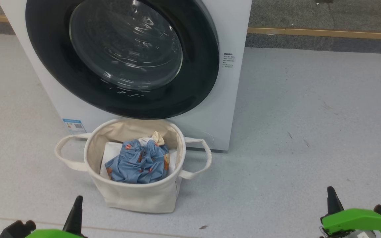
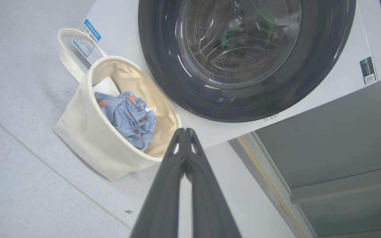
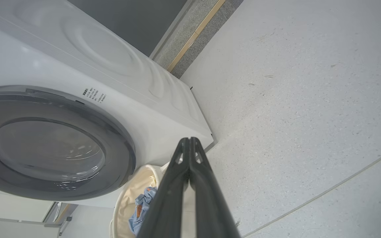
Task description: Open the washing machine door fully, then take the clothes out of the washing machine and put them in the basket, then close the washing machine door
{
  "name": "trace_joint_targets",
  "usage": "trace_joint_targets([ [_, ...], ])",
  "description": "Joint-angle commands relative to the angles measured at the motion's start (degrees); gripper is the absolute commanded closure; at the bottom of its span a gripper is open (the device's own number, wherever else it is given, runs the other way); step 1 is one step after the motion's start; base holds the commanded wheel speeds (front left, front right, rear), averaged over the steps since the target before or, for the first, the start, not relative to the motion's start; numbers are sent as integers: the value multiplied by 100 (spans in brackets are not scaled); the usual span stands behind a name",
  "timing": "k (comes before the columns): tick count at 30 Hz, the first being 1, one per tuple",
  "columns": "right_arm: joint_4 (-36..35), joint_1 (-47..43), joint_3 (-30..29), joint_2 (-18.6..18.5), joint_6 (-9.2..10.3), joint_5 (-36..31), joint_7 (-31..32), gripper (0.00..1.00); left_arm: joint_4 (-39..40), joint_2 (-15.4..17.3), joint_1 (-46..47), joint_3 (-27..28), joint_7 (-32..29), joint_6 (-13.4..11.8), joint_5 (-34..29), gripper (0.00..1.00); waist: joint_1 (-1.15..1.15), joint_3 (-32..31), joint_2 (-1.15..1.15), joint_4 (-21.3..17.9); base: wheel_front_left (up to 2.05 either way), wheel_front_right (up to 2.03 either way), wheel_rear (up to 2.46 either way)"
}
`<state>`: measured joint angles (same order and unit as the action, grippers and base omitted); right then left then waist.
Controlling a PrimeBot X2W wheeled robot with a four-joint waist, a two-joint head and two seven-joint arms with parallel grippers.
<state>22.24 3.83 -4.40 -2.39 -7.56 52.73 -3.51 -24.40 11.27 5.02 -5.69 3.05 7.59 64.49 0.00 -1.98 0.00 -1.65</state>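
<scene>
The washing machine stands ahead with its door shut flat against the white front. The basket sits on the floor just below the door. The clothes lie bunched inside it, blue fabric with orange motifs and a cream piece on top. My left gripper is at the lower left, near the basket's front, shut and empty. My right gripper is at the lower right, well away from the basket, shut and empty. Both wrist views show the door, the basket and pressed-together fingers.
Open grey floor spreads to the right of the machine. A dark wall base with a wooden strip runs behind. A flat white sheet lines the basket under the clothes.
</scene>
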Motion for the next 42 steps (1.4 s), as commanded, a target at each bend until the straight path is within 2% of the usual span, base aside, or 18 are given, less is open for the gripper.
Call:
trace_joint_targets([
  [1,-237,264,45,-39,4,143,52,100,225,44,203,211,-30,-5,103,100,0,4,0,3,0,0,0],
  [42,-663,243,-144,-46,7,2911,743,100,815,-599,141,949,-704,-9,2043,100,0,158,0,121,0,0,0],
])
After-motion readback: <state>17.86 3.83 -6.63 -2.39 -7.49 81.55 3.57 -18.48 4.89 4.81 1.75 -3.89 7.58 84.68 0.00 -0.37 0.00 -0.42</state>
